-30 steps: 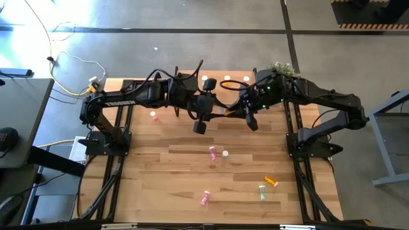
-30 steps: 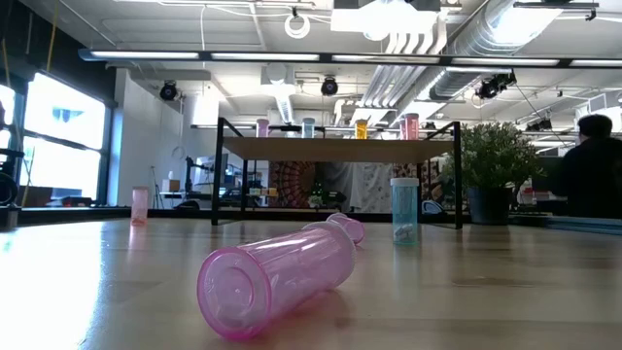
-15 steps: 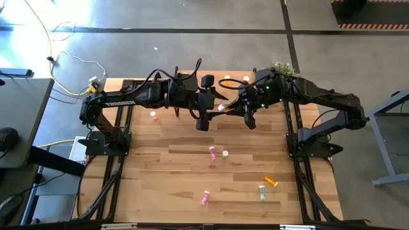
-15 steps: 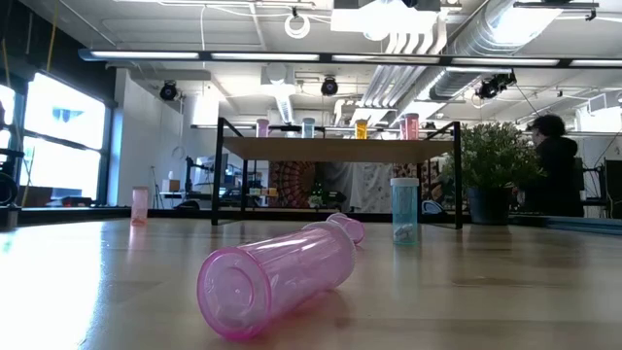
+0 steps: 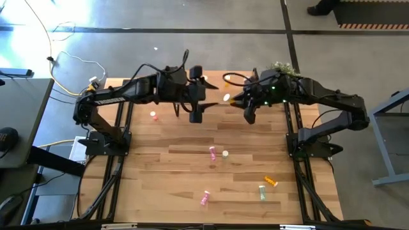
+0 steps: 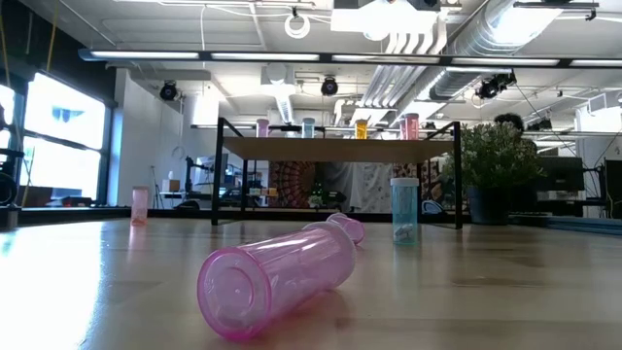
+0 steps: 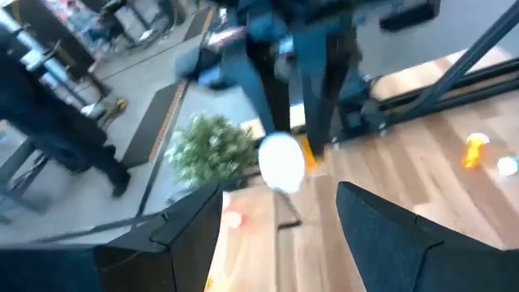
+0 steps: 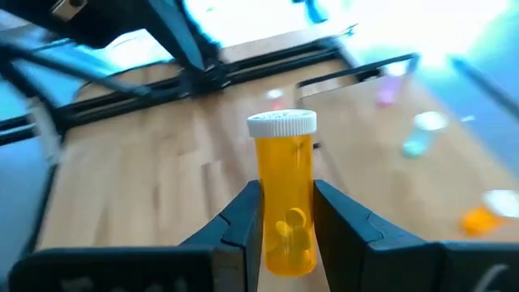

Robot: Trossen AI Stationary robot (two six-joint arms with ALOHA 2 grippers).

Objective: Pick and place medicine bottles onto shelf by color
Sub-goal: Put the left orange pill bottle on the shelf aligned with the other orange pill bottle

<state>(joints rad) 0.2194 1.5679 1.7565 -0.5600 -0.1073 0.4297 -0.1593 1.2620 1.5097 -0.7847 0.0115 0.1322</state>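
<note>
While the right gripper point(image 8: 285, 217) clamped an orange bottle point(image 8: 284, 195) upright between its two fingers, white cap uppermost, it hovered at the far middle of the table point(image 5: 192, 166), over the shelf's right part. The upright hold presumably suited standing the bottle on the board with the orange one. The left gripper point(image 7: 280, 212) had its fingers spread wide with nothing between them; a white-capped bottle point(image 7: 281, 162) stood just beyond them, apart from both fingers, which suggests a release rather than a grasp. In the high view that gripper point(image 5: 195, 71) sat at the far middle of the table, over the shelf's left part.

Five bottles stood upright along the shelf, pink point(image 6: 262, 126), pale blue-green point(image 6: 308, 126), orange point(image 6: 362, 127) and two pink-red point(image 6: 410, 125) from left to right in the low view, each colour seemingly marking its own spot. On the table, a pink bottle point(image 6: 277, 282) lay on its side nearest the low camera, a pale green one point(image 6: 404, 210) stood upright farther off, and another pink one point(image 6: 140, 205) stood at the far left. An orange bottle point(image 5: 271, 182) lay near right. A potted plant point(image 6: 496, 170) stood right of the shelf.
</note>
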